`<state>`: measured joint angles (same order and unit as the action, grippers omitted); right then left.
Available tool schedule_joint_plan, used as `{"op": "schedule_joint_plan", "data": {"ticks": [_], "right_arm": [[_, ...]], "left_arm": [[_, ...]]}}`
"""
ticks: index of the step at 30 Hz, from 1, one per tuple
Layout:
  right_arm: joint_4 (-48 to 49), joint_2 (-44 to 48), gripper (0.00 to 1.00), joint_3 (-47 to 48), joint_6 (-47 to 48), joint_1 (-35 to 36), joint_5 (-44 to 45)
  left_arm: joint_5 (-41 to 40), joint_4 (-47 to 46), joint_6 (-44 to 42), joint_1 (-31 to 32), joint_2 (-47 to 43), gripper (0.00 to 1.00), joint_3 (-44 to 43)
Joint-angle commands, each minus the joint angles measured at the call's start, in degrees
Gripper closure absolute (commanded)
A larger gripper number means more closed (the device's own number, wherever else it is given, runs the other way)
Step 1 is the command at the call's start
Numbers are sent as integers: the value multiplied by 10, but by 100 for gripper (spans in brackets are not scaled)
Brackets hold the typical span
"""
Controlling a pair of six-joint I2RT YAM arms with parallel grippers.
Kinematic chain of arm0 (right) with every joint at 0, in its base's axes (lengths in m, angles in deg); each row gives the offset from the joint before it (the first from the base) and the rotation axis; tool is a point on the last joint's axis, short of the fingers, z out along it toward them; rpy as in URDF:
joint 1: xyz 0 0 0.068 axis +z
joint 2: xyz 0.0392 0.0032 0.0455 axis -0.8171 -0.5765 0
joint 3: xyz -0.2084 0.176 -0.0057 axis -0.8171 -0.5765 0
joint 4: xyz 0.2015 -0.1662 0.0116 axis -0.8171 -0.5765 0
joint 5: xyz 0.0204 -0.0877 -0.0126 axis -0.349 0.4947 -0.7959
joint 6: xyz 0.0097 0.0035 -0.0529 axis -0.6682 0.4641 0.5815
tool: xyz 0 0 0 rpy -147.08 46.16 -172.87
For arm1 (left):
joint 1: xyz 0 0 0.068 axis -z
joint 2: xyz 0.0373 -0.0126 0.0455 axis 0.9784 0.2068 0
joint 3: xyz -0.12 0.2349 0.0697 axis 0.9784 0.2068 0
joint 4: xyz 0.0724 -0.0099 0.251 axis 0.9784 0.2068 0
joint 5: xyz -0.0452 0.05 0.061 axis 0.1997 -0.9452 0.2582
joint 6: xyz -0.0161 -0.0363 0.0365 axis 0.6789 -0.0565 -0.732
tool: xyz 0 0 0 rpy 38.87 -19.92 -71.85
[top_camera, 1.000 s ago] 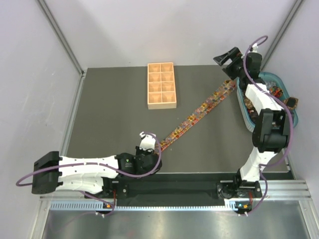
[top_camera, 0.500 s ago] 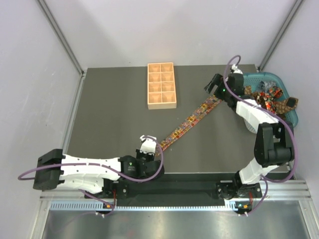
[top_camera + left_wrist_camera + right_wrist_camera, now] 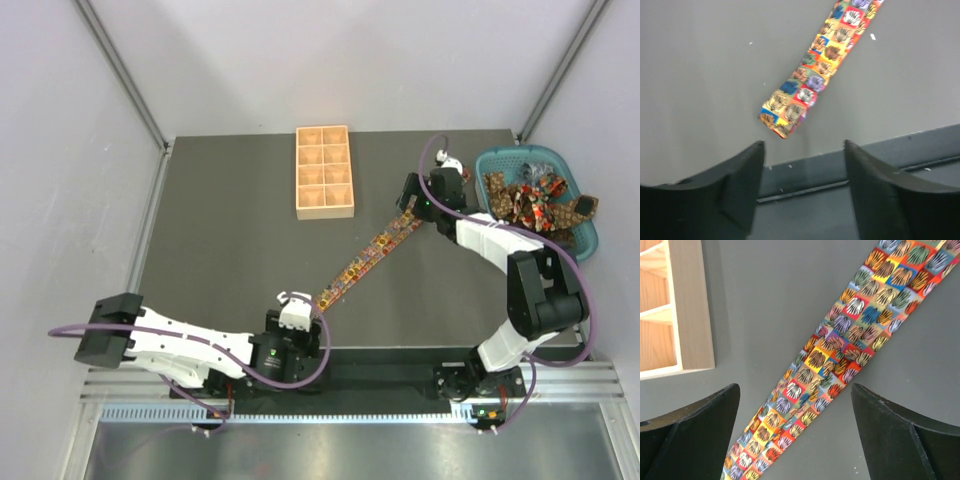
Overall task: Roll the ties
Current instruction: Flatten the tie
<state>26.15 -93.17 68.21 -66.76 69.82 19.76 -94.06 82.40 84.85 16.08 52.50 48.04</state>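
One tie (image 3: 365,258) is lying stretched diagonally across the desk (image 3: 220,240). I'm hovering my left gripper (image 3: 804,152), released, just short of its narrow near end, and my right gripper (image 3: 795,395) is hanging open over the wider part. Next I'm probably pinching that end to start rolling.

**Nothing Legible On Scene**

No lettering, label, brand or number could be read in any view. The tie (image 3: 840,365), running from seven to one o'clock under the right wrist camera, bore only a pictured print.
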Motion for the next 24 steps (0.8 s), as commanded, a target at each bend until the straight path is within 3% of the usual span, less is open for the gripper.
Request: {"op": "schedule_joint_plan", "data": {"ticks": [1,6,11,17,21,24], "right_arm": [[30,27,9,0,18,23,38],[21,13,16,7,23,38,78],[20,4,17,8,14,37,87],[22,5,18,7,9,37,91],[23,5,18,6,9,37,91],[23,6,18,7,9,37,91]], "left_arm": [[-53,101,101,25,35,28,-71],[-74,198,219,25,67,3,-116],[-65,190,253,3,-11,1,-95],[36,-20,71,-80,-125,1,-22],[166,-113,-49,-164,-113,3,4],[178,-105,-57,-186,-68,7,-13]]}}
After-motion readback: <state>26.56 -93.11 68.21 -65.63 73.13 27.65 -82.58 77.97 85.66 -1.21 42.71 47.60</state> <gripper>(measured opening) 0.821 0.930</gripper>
